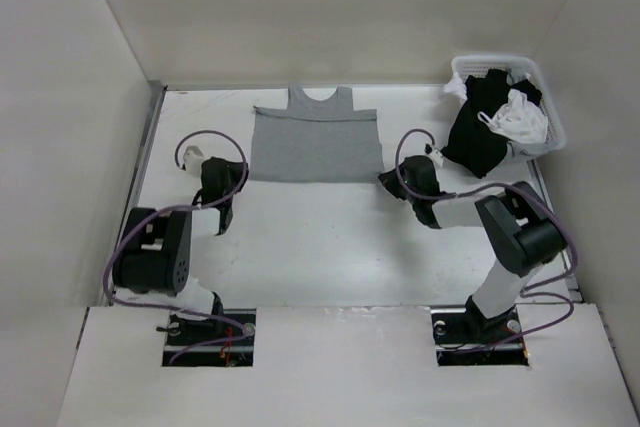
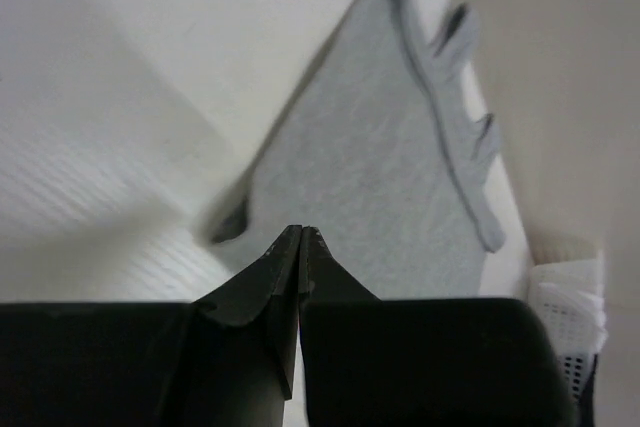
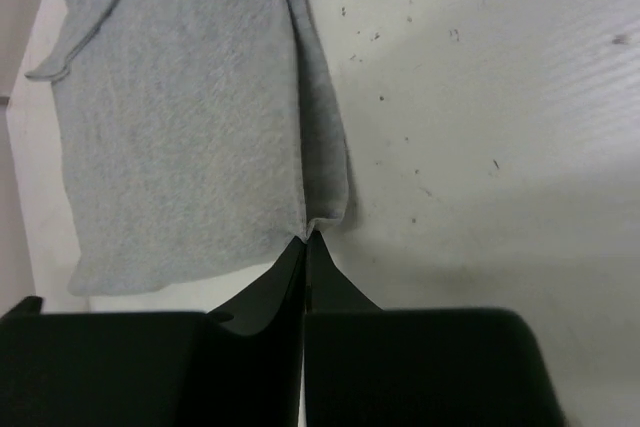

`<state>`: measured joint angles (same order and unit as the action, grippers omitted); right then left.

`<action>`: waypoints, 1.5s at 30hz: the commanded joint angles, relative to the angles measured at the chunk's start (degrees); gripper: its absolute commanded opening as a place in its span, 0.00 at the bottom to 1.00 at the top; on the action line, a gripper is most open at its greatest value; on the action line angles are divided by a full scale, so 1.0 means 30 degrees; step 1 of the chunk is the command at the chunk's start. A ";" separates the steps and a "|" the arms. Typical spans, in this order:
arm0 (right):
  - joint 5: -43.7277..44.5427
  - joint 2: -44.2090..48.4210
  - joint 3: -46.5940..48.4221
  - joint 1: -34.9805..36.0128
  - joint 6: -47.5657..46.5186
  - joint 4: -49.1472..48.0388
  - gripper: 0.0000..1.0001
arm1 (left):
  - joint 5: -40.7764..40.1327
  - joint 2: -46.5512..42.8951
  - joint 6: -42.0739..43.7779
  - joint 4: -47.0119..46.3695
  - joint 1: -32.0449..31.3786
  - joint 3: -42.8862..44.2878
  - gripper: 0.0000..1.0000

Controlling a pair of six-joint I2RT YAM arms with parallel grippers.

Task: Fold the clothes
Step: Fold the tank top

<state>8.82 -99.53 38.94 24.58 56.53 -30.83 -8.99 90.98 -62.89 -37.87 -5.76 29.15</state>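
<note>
Tank top: light grey, lying flat on the table toward the far side, between my two arms, neck and straps pointing away from me, near edge straight across.
Fold so far: a line runs across it just below the armholes, so I judge the lower part may be doubled up once; I cannot be sure.
How it will handle: soft, thin knit, light and limp. The held corners will follow me at once and the middle will sag and trail. It is not fragile, but a shallow pinch could slide off.
Where to hold: the two near corners, one per arm, so the edge between them stays taut.
Left gripper: closed tight, tips at the near-left edge just beside a small raised corner. I judge a thin layer is pinched, though my own fingers hide the bite.
Right gripper: closed tight, tips right at the near-right corner, where the cloth puckers. I read that as a nip on the corner.
Basket: far right, holding black clothes and a white one, apart from the tank top.
</note>
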 commanded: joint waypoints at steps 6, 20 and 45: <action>0.1106 0.4932 -0.1786 0.0874 -0.1443 0.1164 0.00 | -0.1749 -0.7236 0.2186 0.3067 -0.0557 -0.1539 0.00; -0.0010 0.4728 -0.4102 0.0874 -0.0973 0.0403 0.32 | 0.1943 -0.2938 0.1160 0.1696 -0.0848 -0.2569 0.40; 0.0341 0.5020 -0.5831 0.0787 -0.0622 -0.0417 0.50 | 0.0069 0.2458 0.0251 -0.1205 -0.1405 0.0071 0.01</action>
<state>8.78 -85.78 22.70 26.76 54.87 -31.83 -7.31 98.67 -62.17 -40.32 -9.47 28.95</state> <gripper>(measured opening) 0.486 0.020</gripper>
